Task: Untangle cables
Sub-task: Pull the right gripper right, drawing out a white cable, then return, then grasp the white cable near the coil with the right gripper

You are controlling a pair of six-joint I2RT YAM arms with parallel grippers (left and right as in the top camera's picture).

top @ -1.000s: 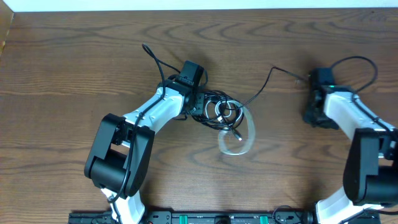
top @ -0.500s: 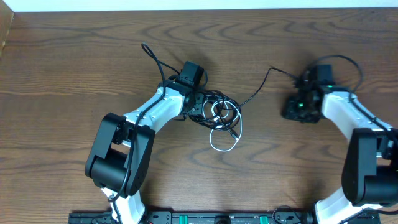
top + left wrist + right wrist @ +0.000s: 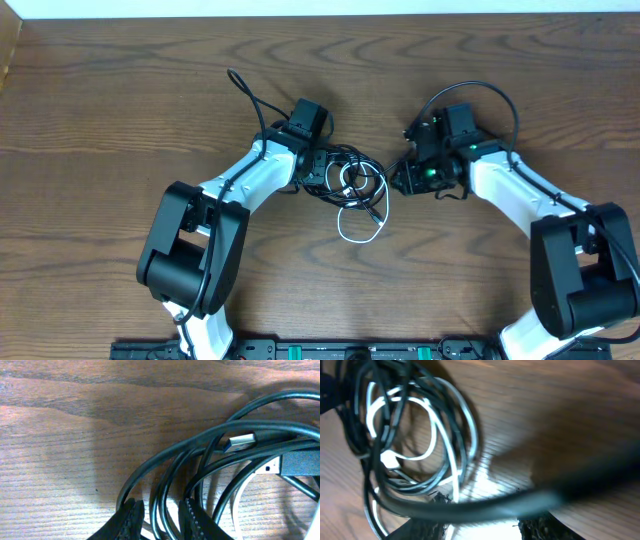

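Well inside table (image 3: pixel 100 110) edges, tangled cables (image 3: pixel 352 178).

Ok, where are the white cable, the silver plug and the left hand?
white cable (image 3: pixel 355 240): overhead view, bottom of its loop.
silver plug (image 3: pixel 242 441): left wrist view, metal tip.
left hand (image 3: pixel 161 508): left wrist view, between fingertips.

Setting: robotics lab bench. Evidence: white-and-black jointed left robot arm (image 3: pixel 235 185), matching right arm (image 3: pixel 515 195), dark brown wood-grain tabletop (image 3: pixel 100 120), black base rail with green fittings (image 3: pixel 330 351).
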